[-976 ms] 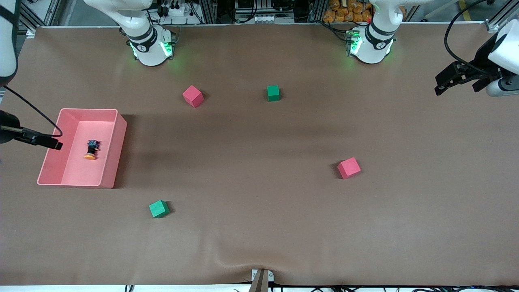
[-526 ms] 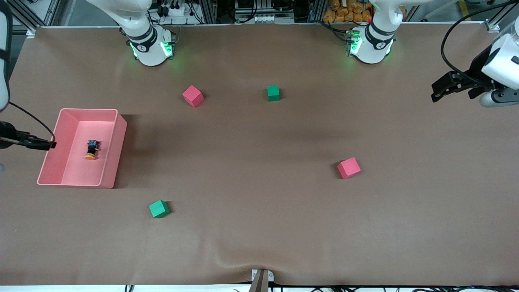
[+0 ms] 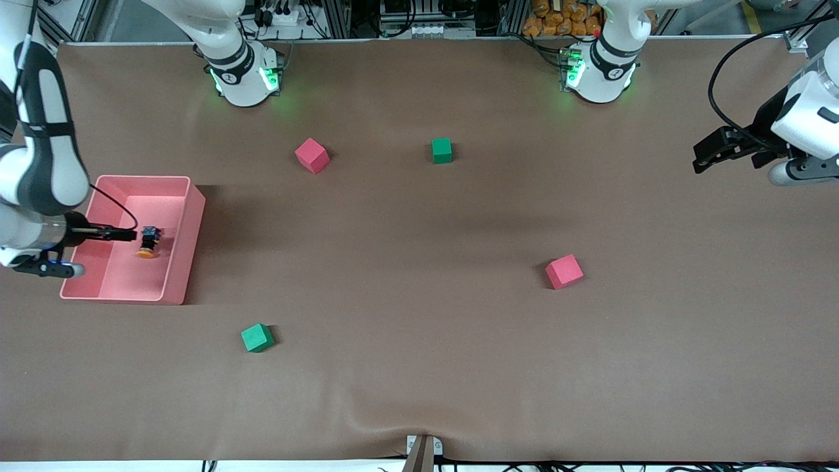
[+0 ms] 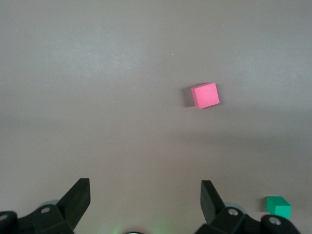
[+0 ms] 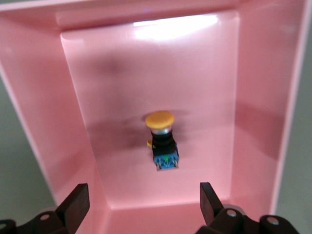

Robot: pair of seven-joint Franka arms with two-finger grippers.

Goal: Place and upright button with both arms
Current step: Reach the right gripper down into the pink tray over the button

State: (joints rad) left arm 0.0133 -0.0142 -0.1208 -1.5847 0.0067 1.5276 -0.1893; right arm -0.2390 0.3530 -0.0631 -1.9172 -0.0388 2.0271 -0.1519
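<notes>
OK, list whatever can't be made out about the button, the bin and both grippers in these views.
- Button, right wrist view: lies on its side in the pink bin; its underside is hidden.
- Right gripper: open, but its fingers are cut off by the frame edge.
- Left gripper: open; the front view shows it only from the side.
- Bin's near wall: cropped in the right wrist view.

A glossy pink plastic rectangular bin [image 5: 263, 97] fills nearly the whole frame, a bright glare across the upper part of its floor. At centre lies the small push-button [image 5: 162, 139] on its side, round orange cap uppermost, black body and bluish end below. The right claw [image 5: 141, 204] shows spread black fingertips [image 5: 75, 204] along the bottom edge.
</notes>
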